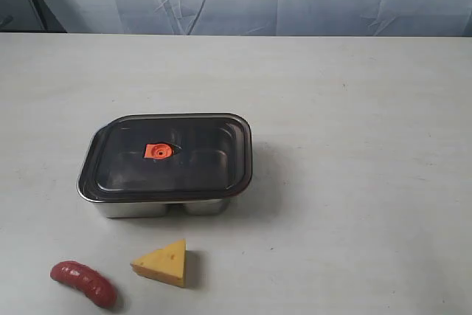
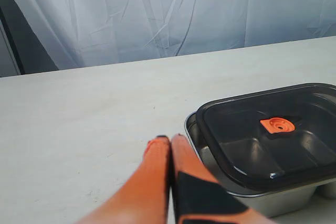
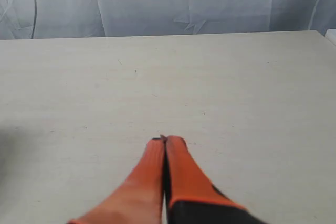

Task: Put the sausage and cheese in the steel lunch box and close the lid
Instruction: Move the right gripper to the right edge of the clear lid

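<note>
Lid (image 1: 169, 154) on, food outside

Covers lunch box (image 1: 158, 206), long axis left-right. Sausage (image 1: 83, 283) and cheese (image 1: 162, 262) on table (image 1: 354, 182), near side of box, left of centre. Left gripper (image 2: 170, 142) pinched together, empty, just beside box corner; right gripper (image 3: 165, 141) likewise, box out of its view. Favours left arm.

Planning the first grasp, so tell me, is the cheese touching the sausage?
Apart. The exterior view shows bare table between the cheese and the sausage.
</note>
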